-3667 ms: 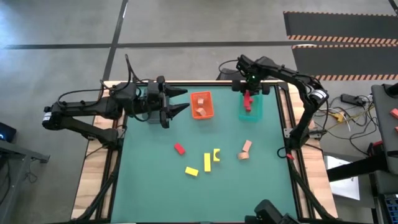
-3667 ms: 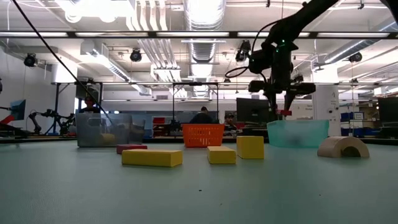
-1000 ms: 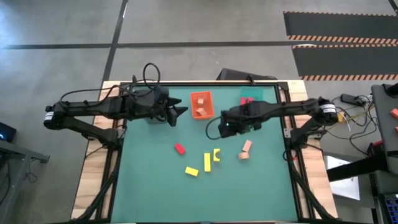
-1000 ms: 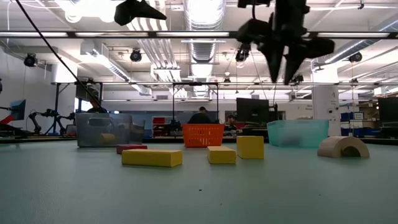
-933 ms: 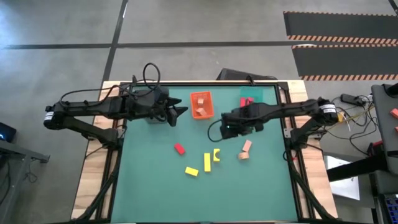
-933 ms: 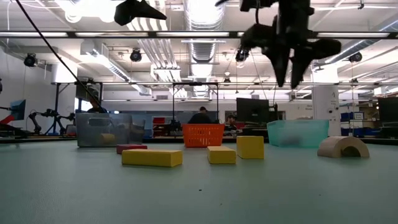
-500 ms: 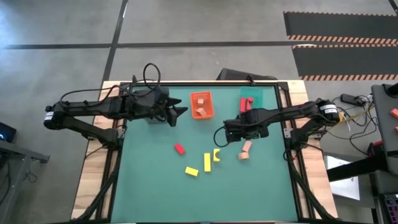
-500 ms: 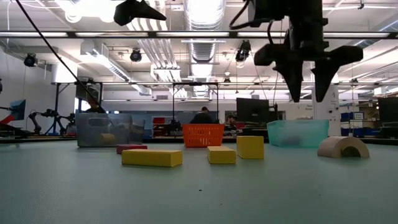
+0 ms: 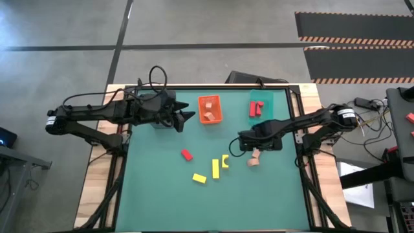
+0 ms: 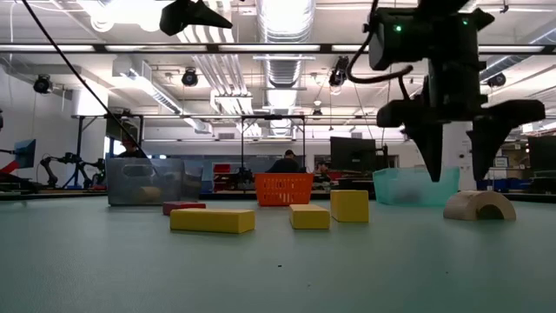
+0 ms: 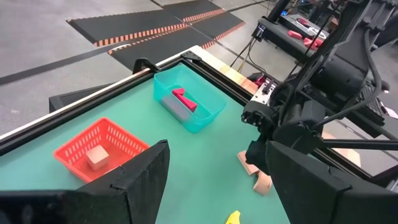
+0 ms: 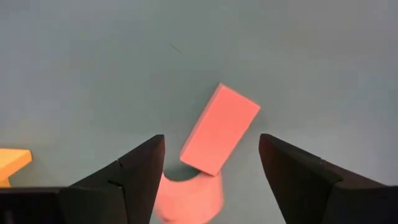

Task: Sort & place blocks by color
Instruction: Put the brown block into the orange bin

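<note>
Green table (image 9: 162,188): right gripper (image 9: 255,150), jaws spread, half-hides pale blocks (image 9: 255,157); left gripper's (image 9: 187,116) jaws spread.

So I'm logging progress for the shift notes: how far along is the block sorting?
Partly done. Red blocks lie in the teal tray and tan blocks in the orange basket. The right gripper hangs open above the tan bar and arch, not gripping yet. One red block and three yellow blocks are left on the mat. The left gripper waits open by the basket.
</note>
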You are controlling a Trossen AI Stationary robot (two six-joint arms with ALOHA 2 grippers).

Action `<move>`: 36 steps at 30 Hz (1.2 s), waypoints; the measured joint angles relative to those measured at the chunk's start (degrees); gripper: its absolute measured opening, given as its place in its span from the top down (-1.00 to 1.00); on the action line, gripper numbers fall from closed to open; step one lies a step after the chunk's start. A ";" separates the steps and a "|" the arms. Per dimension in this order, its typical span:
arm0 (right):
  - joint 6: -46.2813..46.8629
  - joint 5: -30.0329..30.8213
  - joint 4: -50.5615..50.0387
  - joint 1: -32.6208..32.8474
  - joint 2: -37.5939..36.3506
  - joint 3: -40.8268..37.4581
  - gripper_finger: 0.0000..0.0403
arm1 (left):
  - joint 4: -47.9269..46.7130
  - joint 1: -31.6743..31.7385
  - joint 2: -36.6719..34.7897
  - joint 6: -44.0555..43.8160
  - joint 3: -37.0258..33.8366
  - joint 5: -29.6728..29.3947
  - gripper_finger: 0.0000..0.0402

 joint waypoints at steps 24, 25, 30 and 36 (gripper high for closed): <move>4.82 -0.42 11.04 -0.02 0.72 -8.75 -0.05 | 0.11 0.36 0.00 0.19 0.00 -2.72 -0.25; 4.81 -0.42 11.06 -0.02 0.84 -8.75 -0.01 | 0.11 0.39 0.00 0.19 0.00 -2.79 -0.25; 4.60 -0.44 11.88 -0.02 1.12 -8.75 0.27 | 0.13 0.39 0.00 0.19 0.00 -2.98 -0.25; 3.99 -0.28 12.92 -0.02 1.12 -8.75 0.41 | 0.24 0.39 0.00 0.17 0.00 -3.06 -0.25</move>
